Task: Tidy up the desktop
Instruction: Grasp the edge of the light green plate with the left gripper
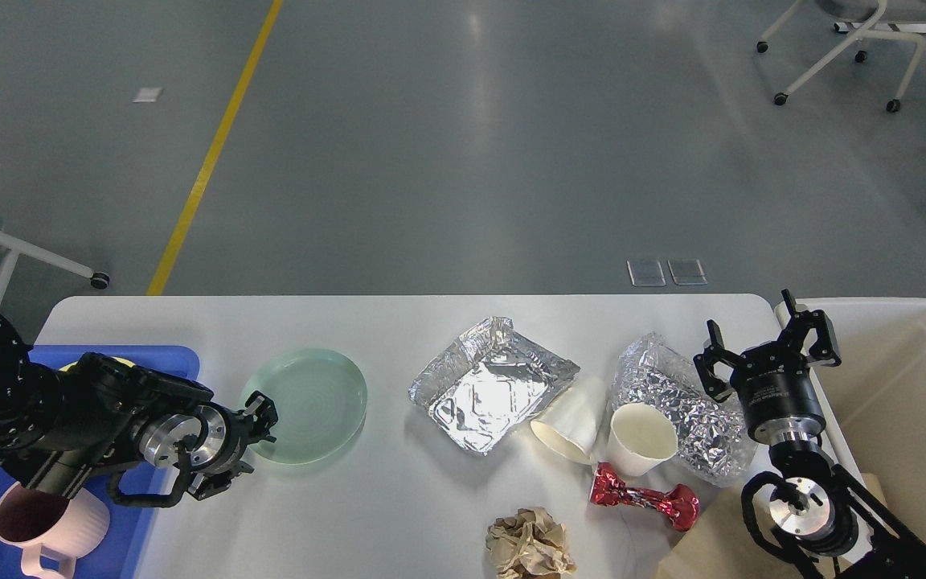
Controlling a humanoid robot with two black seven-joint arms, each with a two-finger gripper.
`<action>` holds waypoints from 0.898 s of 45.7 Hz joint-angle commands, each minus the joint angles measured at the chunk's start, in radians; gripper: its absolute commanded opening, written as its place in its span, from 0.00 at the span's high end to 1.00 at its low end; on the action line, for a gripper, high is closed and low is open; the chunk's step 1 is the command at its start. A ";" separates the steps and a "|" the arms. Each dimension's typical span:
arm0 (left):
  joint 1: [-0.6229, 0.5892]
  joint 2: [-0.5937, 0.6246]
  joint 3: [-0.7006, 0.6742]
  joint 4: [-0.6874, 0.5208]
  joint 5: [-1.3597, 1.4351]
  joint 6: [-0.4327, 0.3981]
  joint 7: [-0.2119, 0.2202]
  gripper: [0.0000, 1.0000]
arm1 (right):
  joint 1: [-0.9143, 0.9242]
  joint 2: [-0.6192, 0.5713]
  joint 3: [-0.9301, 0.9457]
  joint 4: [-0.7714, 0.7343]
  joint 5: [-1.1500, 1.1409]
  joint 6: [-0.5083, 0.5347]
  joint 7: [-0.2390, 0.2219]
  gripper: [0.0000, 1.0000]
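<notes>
Desk surface, white with rounded corners, spans the lower half of the head view and carries all loose items. Left end effector sits low at the near-left rim of a pale green plate; it is seen nearly end-on and dark, so whether its fingers are apart or together cannot be told, nor whether they touch the plate. Behind this end effector, toward the left edge, lies a blue tray holding a pink mug. Right end effector is raised at the desk's right edge with its fingers spread apart and nothing between them. Just to its left lies a crumpled foil wrap, with an upright white paper cup touching the foil's near side and a second paper cup tipped on its side beside that. Farther left rests a flattened foil tray. Nearer than the cups lie a red foil wrapper and a brown paper ball. To the right of this end effector stands a cream bin.
</notes>
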 commanded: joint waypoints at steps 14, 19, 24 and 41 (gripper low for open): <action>0.000 0.000 -0.001 0.000 -0.001 -0.002 0.009 0.73 | 0.000 0.000 0.000 0.000 0.000 0.000 0.000 0.00; 0.000 0.000 -0.006 0.000 -0.001 -0.004 0.009 0.76 | 0.000 0.000 0.000 -0.001 0.000 0.000 0.000 0.00; 0.000 0.000 -0.017 0.000 -0.002 -0.007 0.009 0.80 | 0.000 0.000 0.000 0.000 0.000 0.000 0.000 0.00; 0.002 0.000 -0.017 0.000 -0.001 -0.007 0.011 0.92 | 0.000 0.000 0.000 0.000 0.000 0.000 0.000 0.00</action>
